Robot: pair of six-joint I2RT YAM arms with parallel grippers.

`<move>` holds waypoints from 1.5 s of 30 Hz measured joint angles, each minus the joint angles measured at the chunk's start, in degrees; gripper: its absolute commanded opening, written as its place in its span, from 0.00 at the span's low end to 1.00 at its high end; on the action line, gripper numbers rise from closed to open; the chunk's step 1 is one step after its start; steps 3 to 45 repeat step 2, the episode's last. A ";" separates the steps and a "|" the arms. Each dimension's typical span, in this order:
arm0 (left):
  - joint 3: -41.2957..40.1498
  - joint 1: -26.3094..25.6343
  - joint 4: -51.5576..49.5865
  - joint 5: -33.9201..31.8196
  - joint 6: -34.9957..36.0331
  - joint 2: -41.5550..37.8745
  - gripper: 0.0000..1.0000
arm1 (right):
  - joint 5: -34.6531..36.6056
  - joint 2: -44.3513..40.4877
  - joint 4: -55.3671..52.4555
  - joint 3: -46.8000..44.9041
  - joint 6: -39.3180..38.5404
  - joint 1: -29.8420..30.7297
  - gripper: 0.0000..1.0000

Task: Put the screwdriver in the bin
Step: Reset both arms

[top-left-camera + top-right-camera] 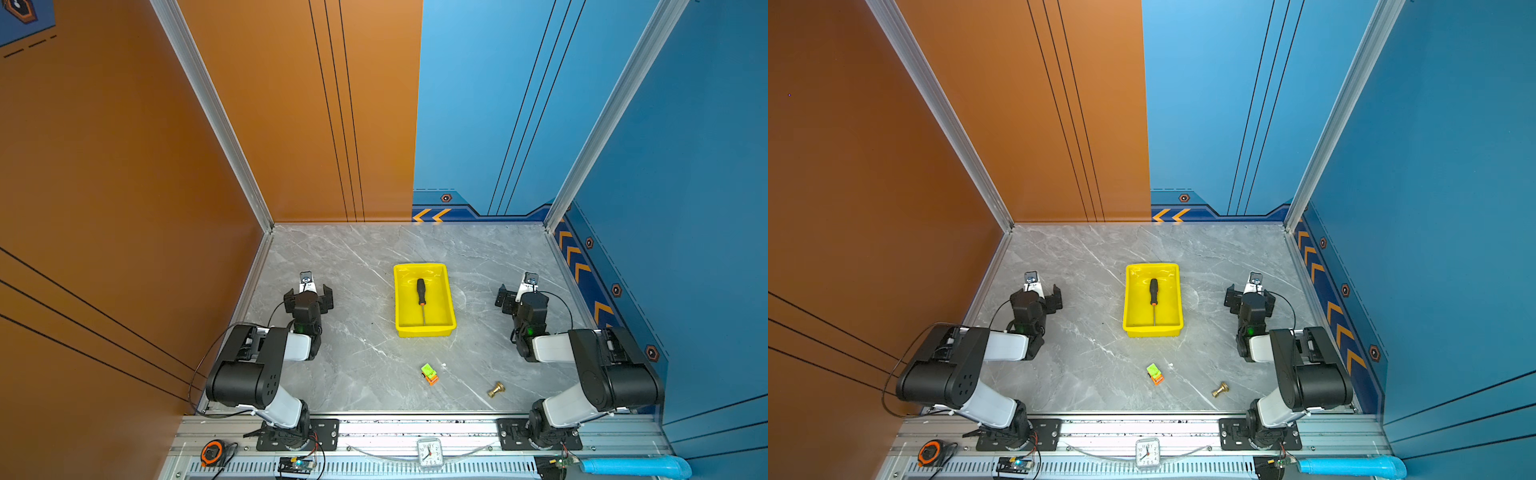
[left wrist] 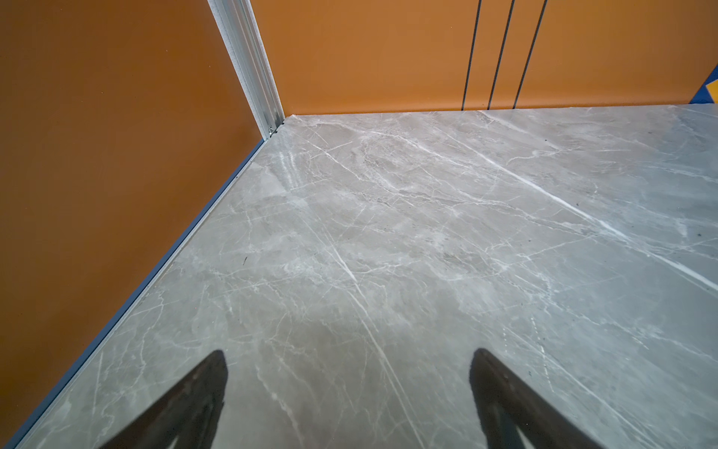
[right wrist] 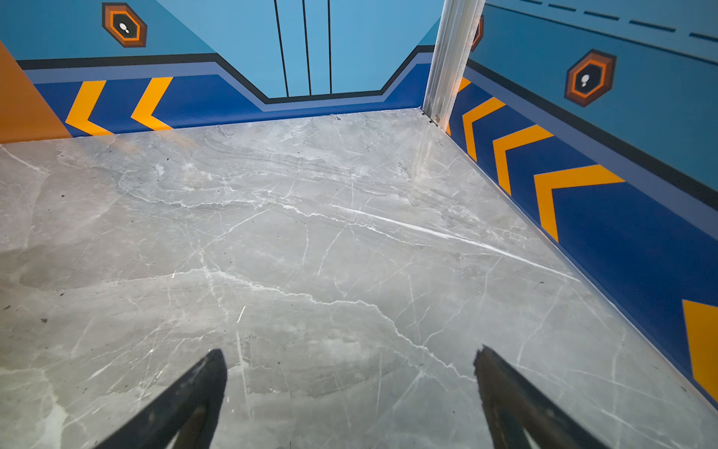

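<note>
While one screwdriver lies in one bin | left pincer gaping | right pincer gaping

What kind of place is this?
Probably a robot test cell: left arm and right arm bolted to an aluminium rail, a marble-look tabletop walled by an orange panel and a blue panel, a clock at the front.
</note>
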 measured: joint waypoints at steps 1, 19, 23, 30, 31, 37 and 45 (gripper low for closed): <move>0.00 0.13 0.00 0.31 -0.02 0.02 0.98 | 0.00 0.00 0.00 0.00 0.00 0.00 1.00; 0.00 0.11 0.00 0.59 0.00 0.00 0.98 | 0.00 0.00 0.00 0.00 0.00 0.00 1.00; 0.00 0.11 0.00 0.59 0.00 0.00 0.98 | 0.00 0.00 0.00 0.00 0.00 0.00 1.00; 0.00 0.11 0.00 0.59 0.00 0.00 0.98 | 0.00 0.00 0.00 0.00 0.00 0.00 1.00; 0.00 0.11 0.00 0.59 0.00 0.00 0.98 | 0.00 0.00 0.00 0.00 0.00 0.00 1.00; 0.00 0.11 0.00 0.59 0.00 0.00 0.98 | 0.00 0.00 0.00 0.00 0.00 0.00 1.00; 0.00 0.11 0.00 0.59 0.00 0.00 0.98 | 0.00 0.00 0.00 0.00 0.00 0.00 1.00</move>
